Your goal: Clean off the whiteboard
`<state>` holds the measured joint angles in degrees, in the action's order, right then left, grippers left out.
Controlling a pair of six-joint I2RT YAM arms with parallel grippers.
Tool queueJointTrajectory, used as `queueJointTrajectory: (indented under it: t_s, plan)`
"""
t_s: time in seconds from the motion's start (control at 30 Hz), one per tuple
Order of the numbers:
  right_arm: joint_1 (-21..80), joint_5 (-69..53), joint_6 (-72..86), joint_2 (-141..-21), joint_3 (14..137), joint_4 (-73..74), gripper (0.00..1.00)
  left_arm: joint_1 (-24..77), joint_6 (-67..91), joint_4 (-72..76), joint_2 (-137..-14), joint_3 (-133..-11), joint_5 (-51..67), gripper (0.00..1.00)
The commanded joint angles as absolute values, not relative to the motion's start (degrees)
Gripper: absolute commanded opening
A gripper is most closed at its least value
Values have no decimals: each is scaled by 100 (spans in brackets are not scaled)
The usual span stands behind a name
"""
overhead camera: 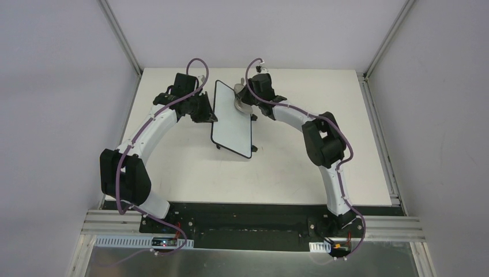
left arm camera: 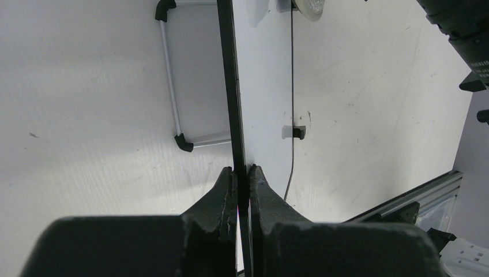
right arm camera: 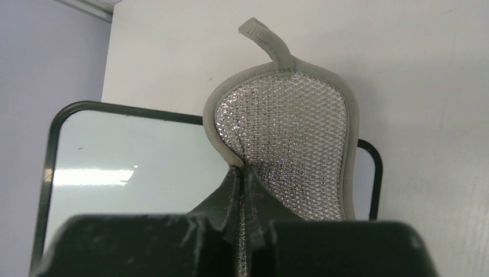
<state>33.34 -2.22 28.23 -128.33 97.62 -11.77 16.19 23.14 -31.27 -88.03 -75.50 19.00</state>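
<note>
A white, matte, rectangular tabletop [overhead camera: 173, 167] carries everything. Grey aluminium rails [overhead camera: 380, 138] run along its left and right sides, and a black strip [overhead camera: 248, 210] crosses its near edge. The left wrist view shows faint scuffs and a few dark specks on the surface.

One thing sits on it, towards the far middle: a small rectangular whiteboard [overhead camera: 232, 124] with a thin black frame and rounded corners. It is tilted. Its right long edge, with a small black foot [left arm camera: 298, 133], is down at the surface, while its left long edge stands off it. Under the raised side a thin silver bar [left arm camera: 170, 81] with black corner pieces shows; whether it touches the tabletop cannot be told.
</note>
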Motion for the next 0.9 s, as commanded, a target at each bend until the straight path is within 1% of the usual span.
queueJointTrajectory:
  t_s: [0.0,0.13,0.33,0.47,0.67,0.77,0.87]
  plan:
    - [4313,-1172,2718,-12328,9826,-1306,0,1872,2012,-3799,-8999,-7401,2019,0]
    - [4538,-1459,3083,-11728,8775,-1800,0,1872,2038,-3799,-9021,-7420,2061,0]
    - [4974,-1287,3402,-10783,7130,-2577,0,1872,2098,-3806,-8987,-7418,2062,0]
    - [5193,-761,3421,-10420,6202,-2746,0,1872,2133,-3806,-8974,-7418,2065,0]
    - [5163,-111,3632,-9985,4978,-2884,0,1881,2195,-3795,-8973,-7409,2099,0]
    - [5159,57,3805,-9839,4615,-2950,0,1881,2244,-3791,-8978,-7419,2118,0]
    - [5434,498,3583,-9756,4942,-2511,0,1881,2296,-3775,-8989,-7405,2152,0]
